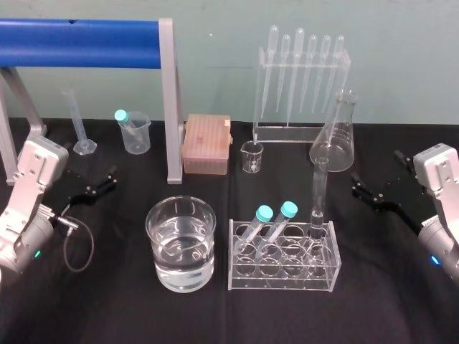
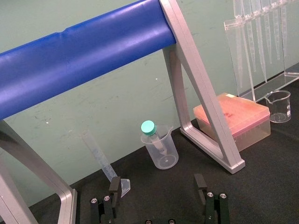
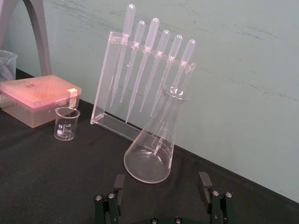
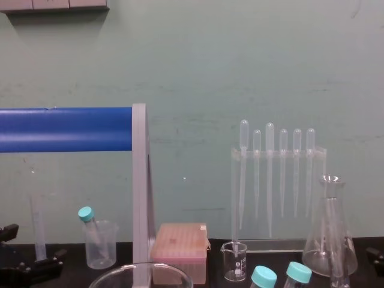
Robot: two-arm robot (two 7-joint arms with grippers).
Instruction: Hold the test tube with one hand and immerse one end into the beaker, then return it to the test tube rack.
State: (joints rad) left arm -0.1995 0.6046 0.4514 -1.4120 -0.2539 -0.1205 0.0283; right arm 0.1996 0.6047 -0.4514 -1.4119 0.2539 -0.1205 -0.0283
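The test tube (image 1: 318, 192) is seen standing upright in the rear right slot of the rack (image 1: 283, 279), right of centre in the lower half of the head view. Its mouth rises above the rack top and nothing is touching it. Two teal-capped tubes (image 1: 274, 218) are leaned in the slots to its left. Just left of the rack, near the lower centre of the frame, the beaker (image 1: 181, 244) is set on the black table (image 1: 107, 301), and it looks about half filled with clear liquid.

The left gripper (image 2: 157, 184) is held low at the frame's left edge, well apart from the beaker. Its jaws are spread and nothing is held between them. The right gripper (image 3: 161, 181) is held at the right edge, near the rack but clear of it. Its jaws are likewise spread and empty, and they are pointed toward the flask (image 1: 336, 136) in the upper right.

As to progress, the tube is in its rack and no grasp has been made. Whether an end has been dipped cannot be told from this layout; no wetness can be made out on the glass. If the dip is not yet done, every step is left: the tube is to be gripped, lifted clear, lowered into the beaker and put back.
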